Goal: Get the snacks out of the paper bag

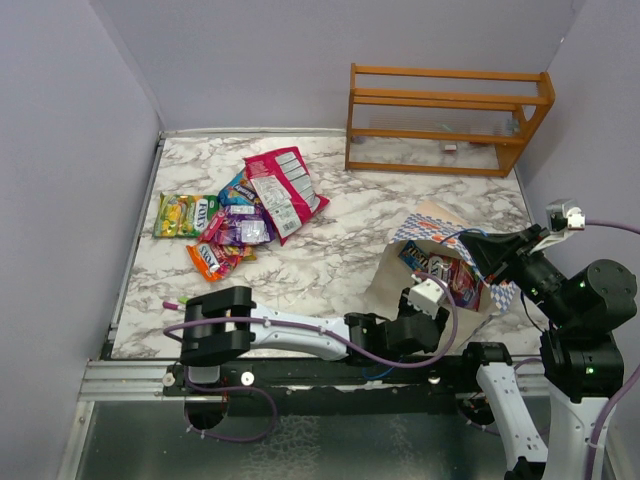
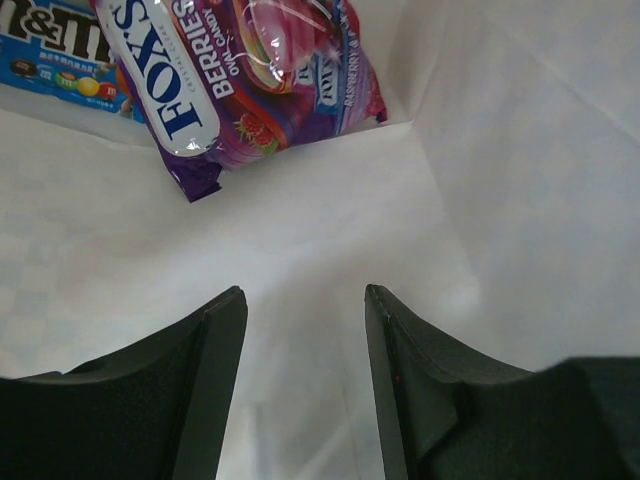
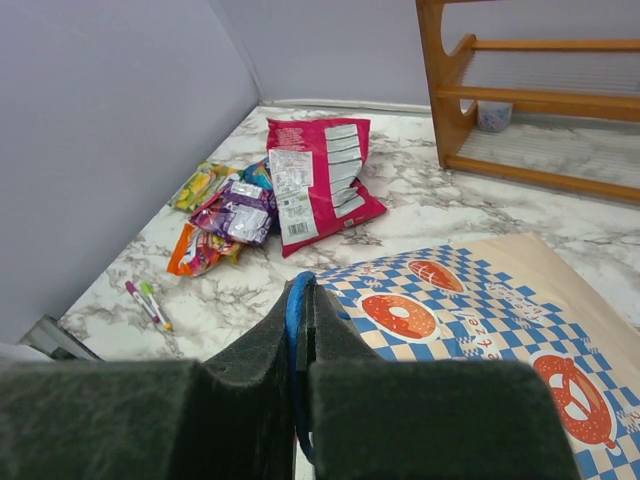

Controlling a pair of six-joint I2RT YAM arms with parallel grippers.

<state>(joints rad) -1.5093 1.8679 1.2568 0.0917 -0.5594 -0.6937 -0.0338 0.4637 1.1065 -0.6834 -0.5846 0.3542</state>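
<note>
1. The left tool (image 2: 305, 300) is inside the paper bag (image 1: 428, 222). Its jaws stand half apart with nothing between them. The purple Fox's Berries packet (image 2: 250, 85) and a blue M&M's packet (image 2: 45, 55) lie ahead of it on the cream inner wall, untouched.
2. The right tool (image 3: 300, 300) is pinched tight on the blue cord handle (image 3: 292, 320), holding the bag's mouth up. The cord is thin. If it slides out, the mouth would likely sag onto the left arm and cover the packets.
3. The Fox's Berries packet is glossy and lies flat on the paper. The jaws may skate off it, or nip the bag wall along with it. A pull would then drag or tear the bag.
4. The two packets overlap. Lifting one could tow the other partway and drop it deeper in, or onto the lip.
5. On the way out, the left arm could snag the bag's edge and pull against the right tool's hold, straining the handle.
6. The pile of snacks (image 1: 235, 215) already out sits at the far left of the bench (image 1: 340, 265), well apart from the bag. A weak corner grip may let a packet fall short of it. A low swing could also sweep the pens (image 3: 148, 303) lying near the pile.
</note>
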